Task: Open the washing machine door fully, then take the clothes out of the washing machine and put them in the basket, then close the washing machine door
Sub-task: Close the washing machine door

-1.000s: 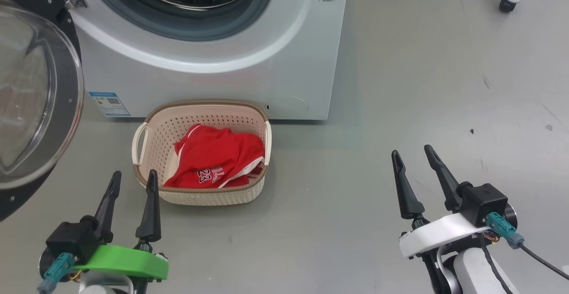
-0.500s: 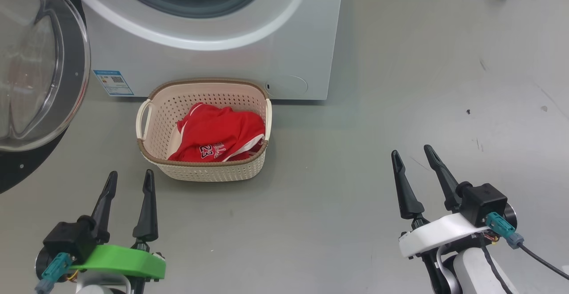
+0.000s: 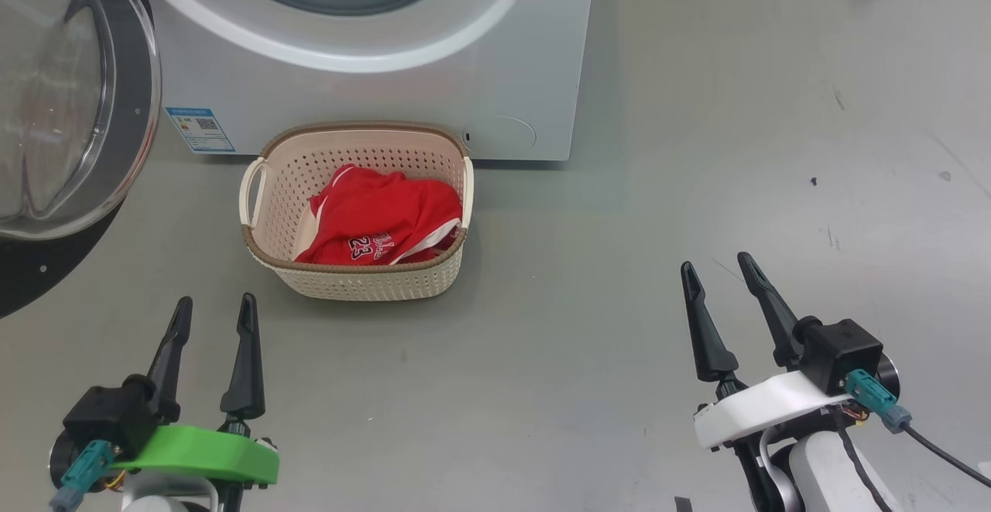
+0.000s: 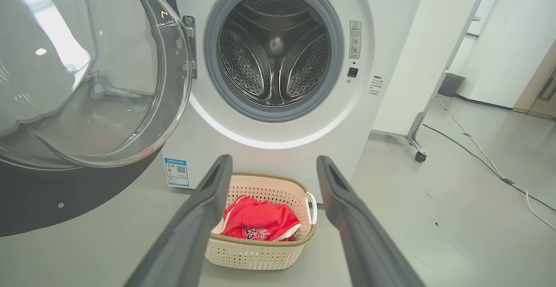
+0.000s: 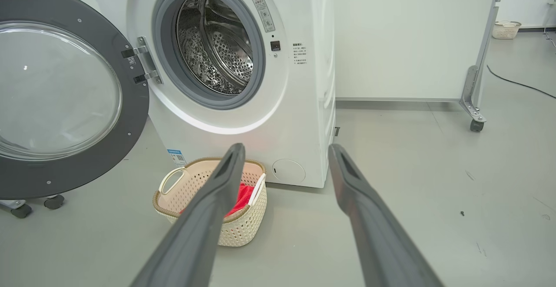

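Head: basket w/ clothes sat just in front of washer; L gripper & R gripper well back from washer, fingers spread, empty. L wrist: door stood open, hinged beside washer opening. R wrist: drum exposed inside washer.

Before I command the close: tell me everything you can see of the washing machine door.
The washing machine door is a large round disc: wide dark rim dotted with small screws, bulging clear glass bowl in the centre. It stands swung wide open to the robot's left, upright, hung on two metal hinge arms from the washing machine front. The left gripper and right gripper are apart from it.
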Controlling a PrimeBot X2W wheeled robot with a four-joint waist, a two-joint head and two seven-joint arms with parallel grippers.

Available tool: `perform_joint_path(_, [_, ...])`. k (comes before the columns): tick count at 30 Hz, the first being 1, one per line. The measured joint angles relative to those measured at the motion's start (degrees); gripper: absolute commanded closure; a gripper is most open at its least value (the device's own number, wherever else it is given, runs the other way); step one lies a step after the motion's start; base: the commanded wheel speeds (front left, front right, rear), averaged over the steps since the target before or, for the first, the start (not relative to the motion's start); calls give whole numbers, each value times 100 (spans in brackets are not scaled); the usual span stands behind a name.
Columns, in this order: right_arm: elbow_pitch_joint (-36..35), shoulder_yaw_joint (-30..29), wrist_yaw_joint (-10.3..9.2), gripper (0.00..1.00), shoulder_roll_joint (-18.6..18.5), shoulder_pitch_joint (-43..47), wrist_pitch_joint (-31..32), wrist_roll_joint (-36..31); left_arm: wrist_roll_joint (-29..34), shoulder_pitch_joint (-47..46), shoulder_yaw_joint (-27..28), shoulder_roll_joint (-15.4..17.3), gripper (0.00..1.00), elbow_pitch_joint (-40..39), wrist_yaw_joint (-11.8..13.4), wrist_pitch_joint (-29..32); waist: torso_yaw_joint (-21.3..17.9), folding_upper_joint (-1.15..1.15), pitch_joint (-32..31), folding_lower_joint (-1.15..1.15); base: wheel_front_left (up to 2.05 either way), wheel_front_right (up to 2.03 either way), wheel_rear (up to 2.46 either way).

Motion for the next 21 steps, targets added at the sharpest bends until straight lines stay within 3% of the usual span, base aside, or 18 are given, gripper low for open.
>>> perform_joint_path(21, [5,-1,-37,0,0,-4,0,0,110,-1,10,-4,0,43,0,0,21,0,-24,0,0,0,0])
